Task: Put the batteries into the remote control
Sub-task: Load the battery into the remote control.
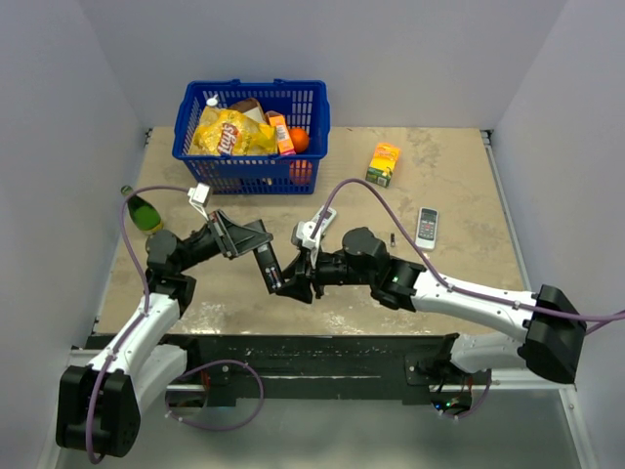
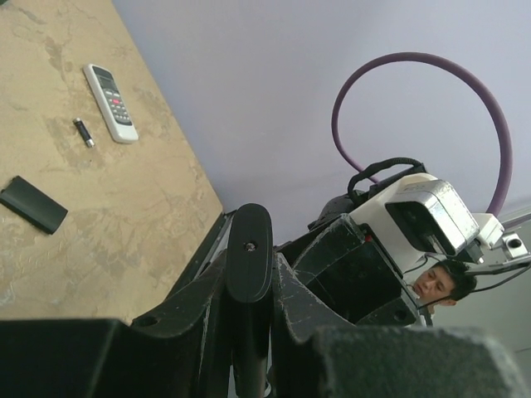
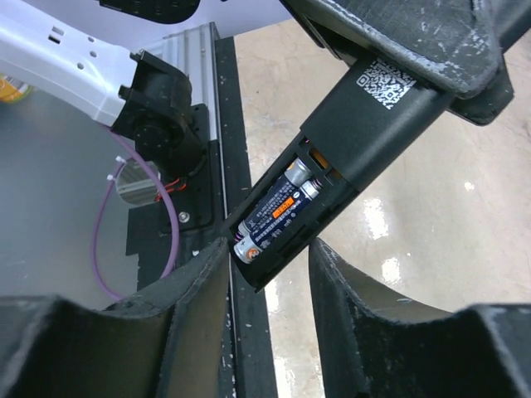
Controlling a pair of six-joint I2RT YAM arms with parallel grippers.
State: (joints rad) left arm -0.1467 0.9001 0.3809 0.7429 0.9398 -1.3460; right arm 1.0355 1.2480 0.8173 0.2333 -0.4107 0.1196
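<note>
My left gripper (image 1: pixel 256 242) is shut on the black remote control (image 1: pixel 267 264) and holds it above the table, tilted down toward me. In the left wrist view the remote (image 2: pixel 249 249) stands end-on between the fingers. In the right wrist view its back (image 3: pixel 365 116) is open, and two batteries (image 3: pixel 276 211) lie side by side in the compartment. My right gripper (image 3: pixel 270 282) is open, with one finger on each side of the remote's open end; in the top view it (image 1: pixel 298 279) is just right of that end. A loose battery (image 1: pixel 392 237) lies on the table and also shows in the left wrist view (image 2: pixel 84 131).
A black battery cover (image 2: pixel 31 203) lies on the table. A white remote (image 1: pixel 427 227) lies to the right, near the loose battery. A blue basket (image 1: pixel 252 171) of groceries stands at the back, an orange juice box (image 1: pixel 383 163) to its right, and a green bottle (image 1: pixel 142 209) at the left.
</note>
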